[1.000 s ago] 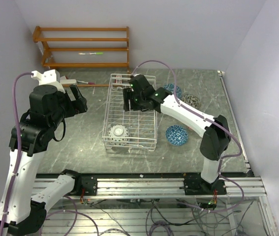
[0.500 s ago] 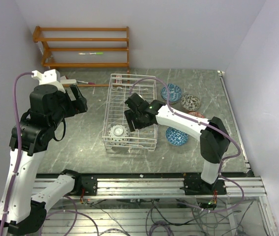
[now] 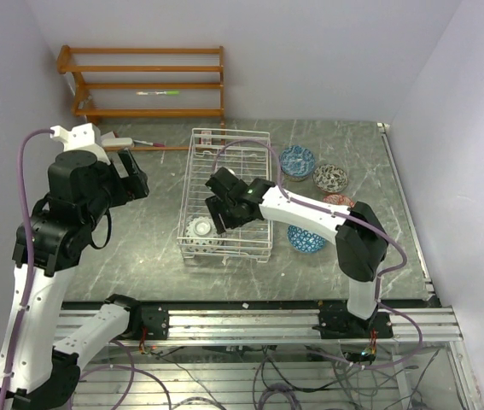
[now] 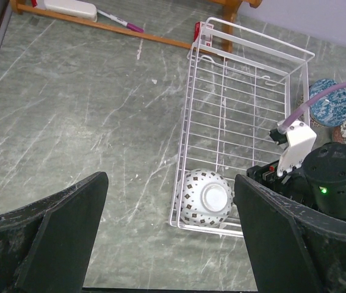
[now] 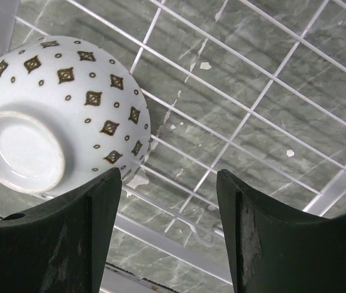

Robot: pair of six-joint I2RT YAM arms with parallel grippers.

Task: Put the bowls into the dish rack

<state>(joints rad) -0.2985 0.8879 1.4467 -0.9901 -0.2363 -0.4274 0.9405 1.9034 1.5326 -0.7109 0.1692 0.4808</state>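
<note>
Right wrist view: the right claw [image 5: 169, 201] hangs spread wide and empty over the rack [image 5: 166, 245] floor, with one bowl [image 5: 57, 116] lying foot-up just beside its left finger. Glazed ceramic like this is likely stiff, slick, fairly light and easy to chip, so I would pinch across the rim wall, not the round belly. Meanwhile the left claw [image 4: 169, 235] gapes wide too, empty, the rack ahead and right of it
</note>
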